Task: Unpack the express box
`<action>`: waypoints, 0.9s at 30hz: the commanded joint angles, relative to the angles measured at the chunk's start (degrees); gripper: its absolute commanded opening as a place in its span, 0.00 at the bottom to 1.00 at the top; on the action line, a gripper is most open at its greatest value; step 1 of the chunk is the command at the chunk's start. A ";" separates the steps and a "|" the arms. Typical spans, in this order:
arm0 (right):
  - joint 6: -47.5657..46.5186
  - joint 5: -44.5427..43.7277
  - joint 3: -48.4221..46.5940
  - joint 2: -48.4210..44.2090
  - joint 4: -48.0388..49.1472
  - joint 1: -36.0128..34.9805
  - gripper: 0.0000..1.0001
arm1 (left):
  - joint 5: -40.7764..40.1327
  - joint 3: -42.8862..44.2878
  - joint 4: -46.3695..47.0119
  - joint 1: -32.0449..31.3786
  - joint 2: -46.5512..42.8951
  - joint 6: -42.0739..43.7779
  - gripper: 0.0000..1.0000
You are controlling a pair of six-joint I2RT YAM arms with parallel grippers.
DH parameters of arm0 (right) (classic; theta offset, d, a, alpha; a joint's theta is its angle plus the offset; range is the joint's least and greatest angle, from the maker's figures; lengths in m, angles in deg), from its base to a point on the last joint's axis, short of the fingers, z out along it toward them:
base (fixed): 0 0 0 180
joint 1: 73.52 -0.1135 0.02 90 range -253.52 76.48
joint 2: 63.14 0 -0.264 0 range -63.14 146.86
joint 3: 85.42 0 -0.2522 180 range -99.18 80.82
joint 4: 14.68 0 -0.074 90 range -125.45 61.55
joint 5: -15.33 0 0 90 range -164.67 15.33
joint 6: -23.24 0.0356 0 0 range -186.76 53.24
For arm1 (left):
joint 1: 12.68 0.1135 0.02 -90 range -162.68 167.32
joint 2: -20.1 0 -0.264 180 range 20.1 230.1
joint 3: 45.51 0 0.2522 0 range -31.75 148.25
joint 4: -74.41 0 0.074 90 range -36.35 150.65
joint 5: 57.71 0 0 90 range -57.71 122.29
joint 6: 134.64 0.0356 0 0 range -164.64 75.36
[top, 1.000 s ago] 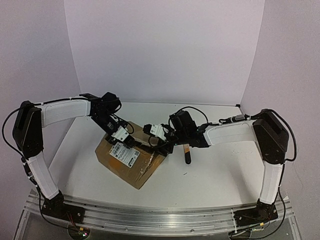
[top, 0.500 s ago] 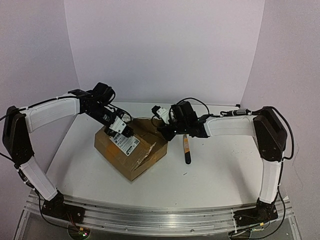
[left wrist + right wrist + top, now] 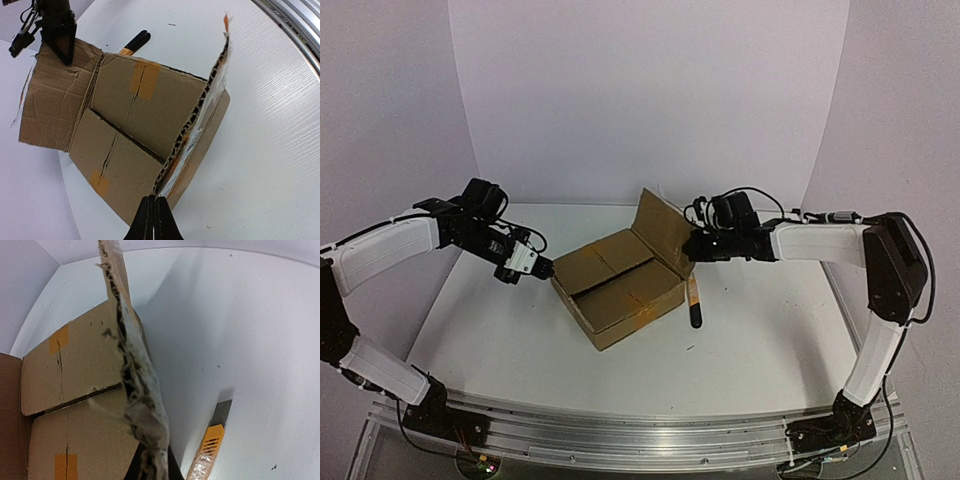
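The express box [image 3: 620,295], a brown carton with orange tape patches, lies mid-table with both outer flaps opened. Its two inner flaps [image 3: 120,130] lie closed with a dark seam between them. My right gripper [image 3: 688,252] is shut on the far flap [image 3: 660,225], which stands upright; the flap's torn edge [image 3: 135,385] runs down between the fingers [image 3: 172,467]. My left gripper [image 3: 153,200] is shut, its tips touching the corner of the label-side flap [image 3: 200,115], which stands on edge. In the top view that gripper [image 3: 545,268] sits at the box's left corner.
A yellow-and-black utility knife [image 3: 694,300] lies on the white table [image 3: 770,330] just right of the box, under the right arm. The knife [image 3: 207,452] also shows beside the held flap. White walls enclose the back and sides.
The right gripper closed on the far flap and raised it upright. The left arm drew back to the left as the label flap opened. The box shifted right and turned.
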 commanded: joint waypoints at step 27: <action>9.79 20.08 7.16 -2.32 4.69 2.99 0.01 | -12.93 25.68 2.53 30.74 17.01 -27.83 0.79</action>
